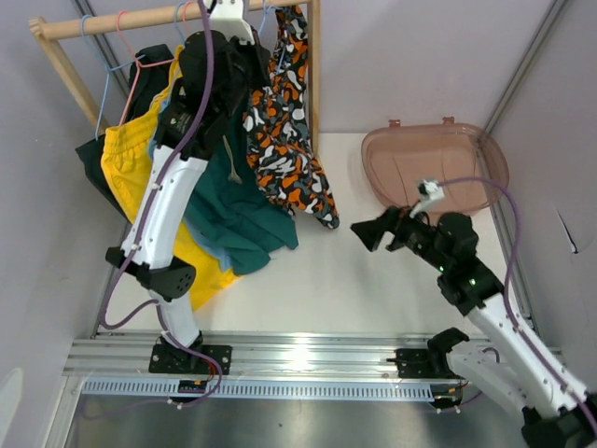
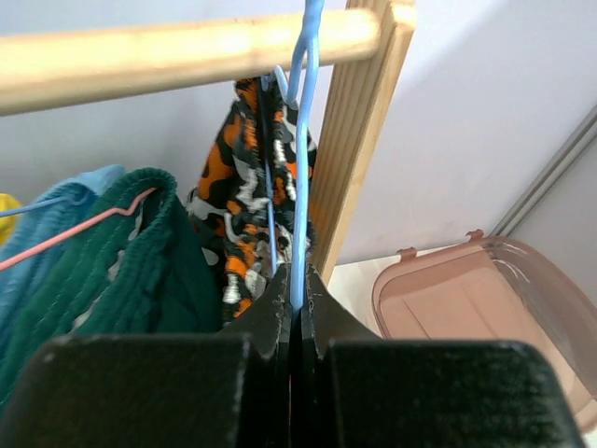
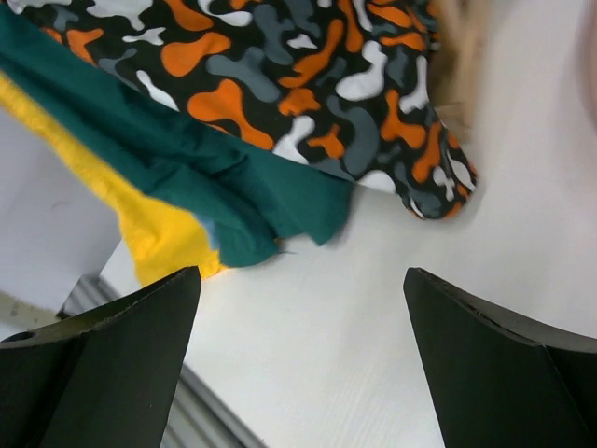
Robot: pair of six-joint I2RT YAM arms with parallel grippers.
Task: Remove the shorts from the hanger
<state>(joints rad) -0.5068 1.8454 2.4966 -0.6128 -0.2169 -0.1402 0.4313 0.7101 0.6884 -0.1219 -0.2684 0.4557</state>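
The white tabletop [image 1: 373, 280] carries a wooden rack [image 1: 313, 65] at its far left corner, and from the rod [image 2: 168, 51] hang the shorts, which spread down toward the left edge and the centre. From the left edge inward they are the dark shorts, the yellow shorts [image 1: 126, 154], the light blue shorts [image 2: 37, 243], which are mostly hidden, the teal shorts [image 1: 238, 210] and the patterned shorts [image 1: 289, 149]. A brown plastic tub [image 1: 410, 159] lies at the far right corner. The left gripper [image 2: 294, 308] is raised to the rod and its fingers are pressed together on the wire of the blue hanger [image 2: 303, 140], which carries the patterned shorts. The right gripper [image 1: 368, 233] hovers over the middle of the table with its fingers wide apart and holds nothing. It faces the lower hems. I judge that the step in hand is to free the patterned shorts. The hanger is held, so the next move asks the right gripper to go forward to the hem, close on the cloth only and pull it away from the wire. The long axis of these shorts runs from the rod down toward the table centre, with the waist up at the hanger and the leg ends hanging above the tabletop.
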